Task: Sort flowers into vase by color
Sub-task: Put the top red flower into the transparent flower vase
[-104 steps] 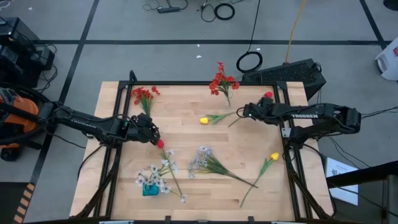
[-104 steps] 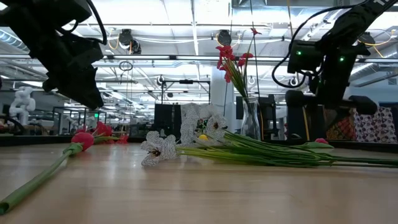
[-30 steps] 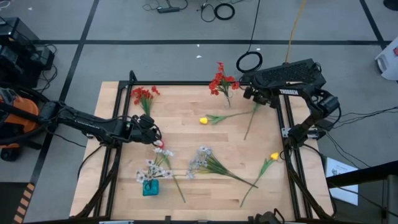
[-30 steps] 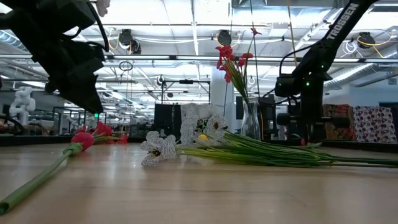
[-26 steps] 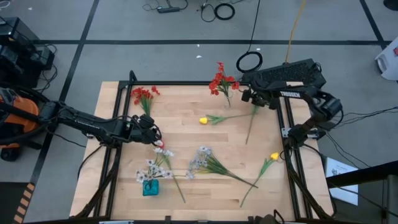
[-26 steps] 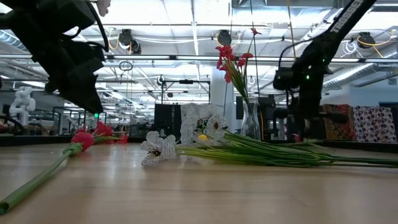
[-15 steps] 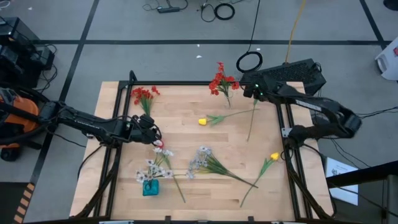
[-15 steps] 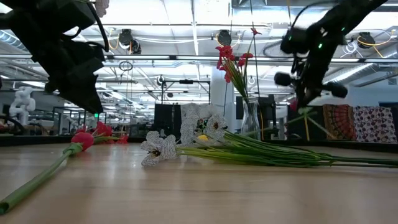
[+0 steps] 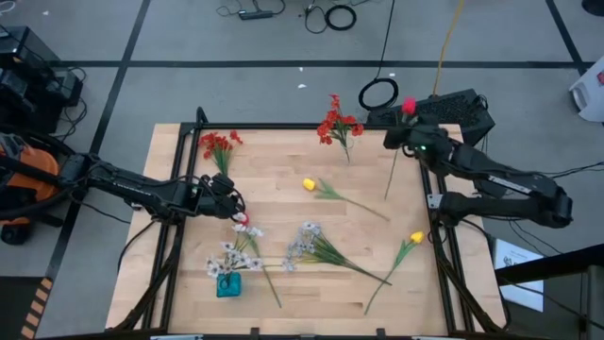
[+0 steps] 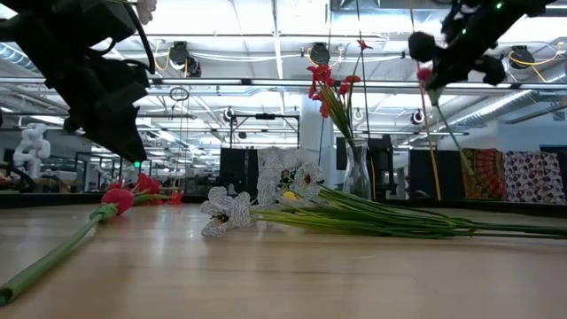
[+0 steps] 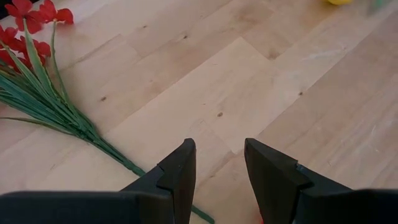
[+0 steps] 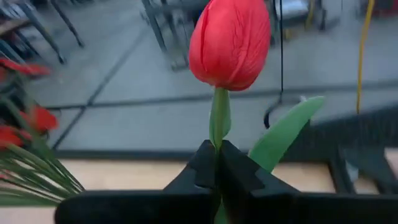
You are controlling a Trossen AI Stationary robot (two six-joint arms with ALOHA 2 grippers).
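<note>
Light wood table (image 9: pixel 283 198) on a grey floor with black tape lines, and cables lie on the floor behind it. The low view shows an open workshop room past the table. Going left to right: the left tool (image 9: pixel 229 201) hangs low over the table's left side with its fingers (image 11: pixel 179 171) apart and nothing between them, right by a red tulip (image 9: pixel 242 218) lying there. Red clusters (image 9: pixel 218 144) lie at the back left, white sprays (image 9: pixel 233 257) sit in front, and a yellow tulip (image 9: pixel 309 184) is mid-table. A glass vase (image 10: pixel 356 168) of red flowers (image 9: pixel 337 122) stands at the back. The right tool (image 9: pixel 404 137) is raised at the back right, clamped on a red tulip stem (image 12: pixel 217 118), bud (image 12: pixel 231 40) up.
</note>
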